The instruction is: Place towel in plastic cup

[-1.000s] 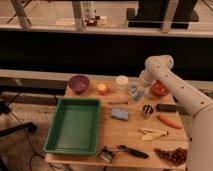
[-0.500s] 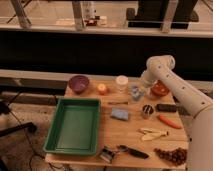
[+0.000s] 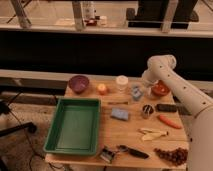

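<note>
Tool (image 3: 136, 92) has barely moved, hovering just right of the plastic cup (image 3: 121, 82); its opening cannot be told.

Green tray (image 3: 75, 125) at 8 o'clock, purple bowl (image 3: 79, 83) at 11. Red bowl (image 3: 160, 90) at 1 o'clock, just beside gripper (image 3: 136, 92).

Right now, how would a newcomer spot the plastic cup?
Find the green tray on the left of the wooden table. Behind it, the back row runs purple bowl, small orange object, whitish container, then the plastic cup, with the gripper just to its right. It is the clear, bluish cup there.
</note>
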Robot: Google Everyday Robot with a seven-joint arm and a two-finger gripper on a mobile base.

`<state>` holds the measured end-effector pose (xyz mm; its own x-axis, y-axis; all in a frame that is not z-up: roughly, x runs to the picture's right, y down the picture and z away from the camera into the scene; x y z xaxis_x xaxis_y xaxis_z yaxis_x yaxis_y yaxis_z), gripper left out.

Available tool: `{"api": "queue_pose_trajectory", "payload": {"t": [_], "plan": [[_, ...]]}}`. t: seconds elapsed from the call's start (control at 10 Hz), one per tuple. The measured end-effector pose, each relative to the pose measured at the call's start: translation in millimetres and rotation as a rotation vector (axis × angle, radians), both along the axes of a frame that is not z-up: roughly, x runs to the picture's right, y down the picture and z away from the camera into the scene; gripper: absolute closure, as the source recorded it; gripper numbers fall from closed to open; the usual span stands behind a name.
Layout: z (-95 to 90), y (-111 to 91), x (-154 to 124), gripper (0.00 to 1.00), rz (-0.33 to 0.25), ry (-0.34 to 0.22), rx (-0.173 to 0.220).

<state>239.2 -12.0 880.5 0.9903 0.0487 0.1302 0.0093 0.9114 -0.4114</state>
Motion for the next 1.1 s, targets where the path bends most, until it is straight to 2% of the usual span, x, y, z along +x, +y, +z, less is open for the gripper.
{"api": "queue_pose_trajectory", "payload": {"t": [0.3,0.5,0.7,1.1], "plan": [[5.7,-4,-4,0.62,-0.010,-0.007,0.015],[19.2,-5,-15,0.37,-0.030,-0.022,0.017],[26.0,-6,-17,0.22,-0.042,-0.022,0.022],[33.3,-8,-17,0.20,-0.069,0.013,0.066]]}}
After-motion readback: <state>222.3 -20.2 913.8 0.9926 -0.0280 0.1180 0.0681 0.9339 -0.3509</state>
